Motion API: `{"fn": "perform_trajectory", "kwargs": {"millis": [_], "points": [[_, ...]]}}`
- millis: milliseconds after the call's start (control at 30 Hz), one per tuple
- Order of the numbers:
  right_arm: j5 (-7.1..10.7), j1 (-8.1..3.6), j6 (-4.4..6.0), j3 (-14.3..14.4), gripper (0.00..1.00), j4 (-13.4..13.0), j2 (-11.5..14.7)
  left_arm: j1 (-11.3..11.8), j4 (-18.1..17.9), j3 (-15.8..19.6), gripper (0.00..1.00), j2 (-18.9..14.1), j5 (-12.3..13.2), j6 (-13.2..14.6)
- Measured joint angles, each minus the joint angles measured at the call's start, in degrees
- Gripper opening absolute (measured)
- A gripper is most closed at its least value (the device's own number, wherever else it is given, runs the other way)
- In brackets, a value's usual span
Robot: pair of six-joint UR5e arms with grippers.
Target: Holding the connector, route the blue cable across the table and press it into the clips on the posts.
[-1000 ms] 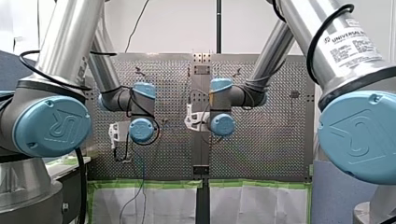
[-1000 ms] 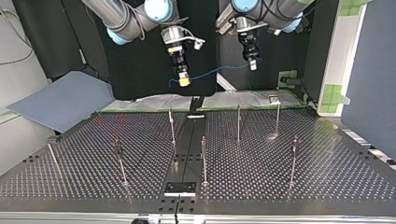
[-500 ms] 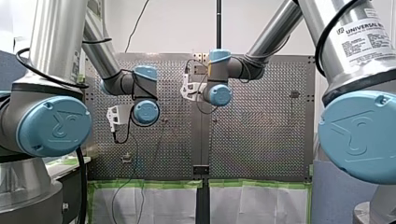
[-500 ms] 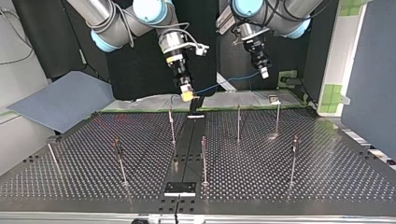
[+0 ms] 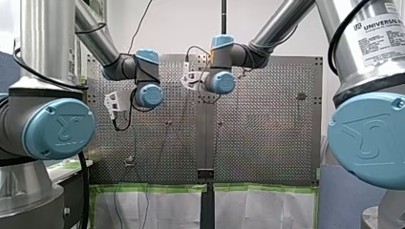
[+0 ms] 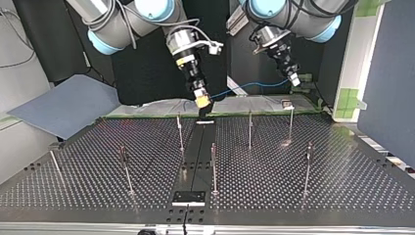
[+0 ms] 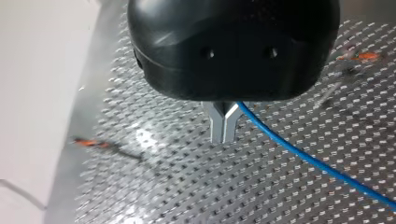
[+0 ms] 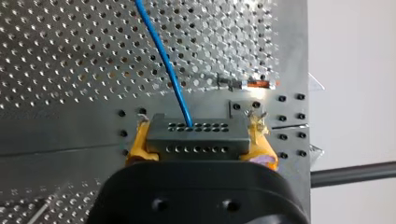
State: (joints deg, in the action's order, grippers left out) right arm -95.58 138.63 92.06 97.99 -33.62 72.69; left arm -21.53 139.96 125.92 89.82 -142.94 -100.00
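As my right tool (image 6: 201,100) clamps the connector (image 8: 196,140) and my left tool (image 7: 223,126) is closed on the blue cable (image 6: 249,86), hanging above the table's (image 6: 342,196) arm-side edge, I would keep it taut while lowering toward the posts (image 6: 250,129).

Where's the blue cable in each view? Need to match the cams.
Front view: cannot make it out.
Top view: blue cable slung in the air between my right gripper and my left gripper.
Left wrist view: runs from my left gripper out over the perforated table.
Right wrist view: rises from the connector in my right gripper.
Shared landmark: the perforated table.
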Motion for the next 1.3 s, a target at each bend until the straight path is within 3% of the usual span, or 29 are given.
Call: {"fn": "perform_trajectory", "kwargs": {"millis": [267,633,833,1300], "points": [[0.03,0.72,0.06,-3.7,0.00,4.2,-0.4,1.1,4.6,-2.5,0.00,-4.6,0.4,-1.0],[0.43,1.83,0.87,-9.3,0.00,9.9,-1.1,3.9,10.5,-3.3,0.00,-10.1,5.7,0.4],[0.48,2.50,1.06,-12.2,0.00,12.8,-3.1,6.7,11.3,-3.7,0.00,-8.3,8.8,-0.8],[0.53,3.86,1.95,-19.8,0.00,20.4,-7.5,12.8,6.5,-4.4,0.00,-6.0,15.0,-0.8]]}}
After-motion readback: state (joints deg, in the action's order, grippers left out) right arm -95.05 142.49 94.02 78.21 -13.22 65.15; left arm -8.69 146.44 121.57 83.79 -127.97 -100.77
